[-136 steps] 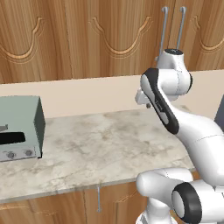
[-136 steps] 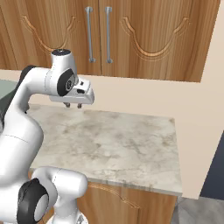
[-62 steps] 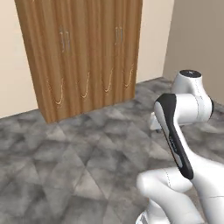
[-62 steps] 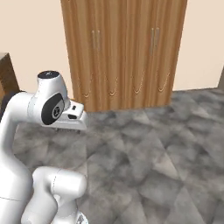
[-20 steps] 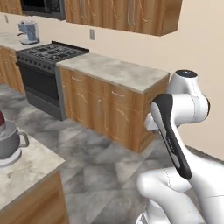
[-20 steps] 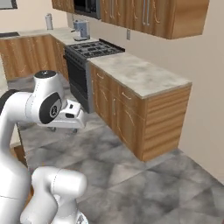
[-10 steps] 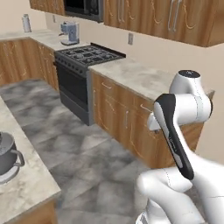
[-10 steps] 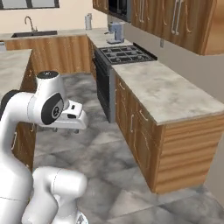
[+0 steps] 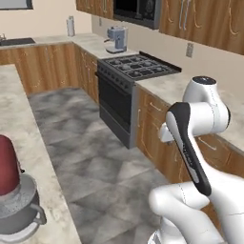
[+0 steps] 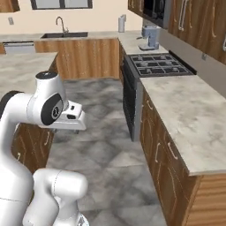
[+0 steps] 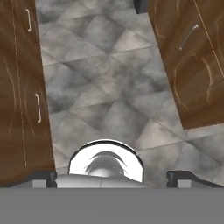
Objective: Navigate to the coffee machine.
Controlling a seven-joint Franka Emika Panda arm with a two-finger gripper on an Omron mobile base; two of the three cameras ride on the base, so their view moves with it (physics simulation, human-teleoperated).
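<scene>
Facing the coffee machine (image 9: 116, 39) | we see it on the far counter just left of the stove (image 9: 136, 66) | well apart from our gripper (image 11: 112, 176) | fingers spread wide, holding nothing

light: bright, even, flat render | shadows: faint | glare: none | blur: soft, low-res, worst toward 12 o'clock
</scene>
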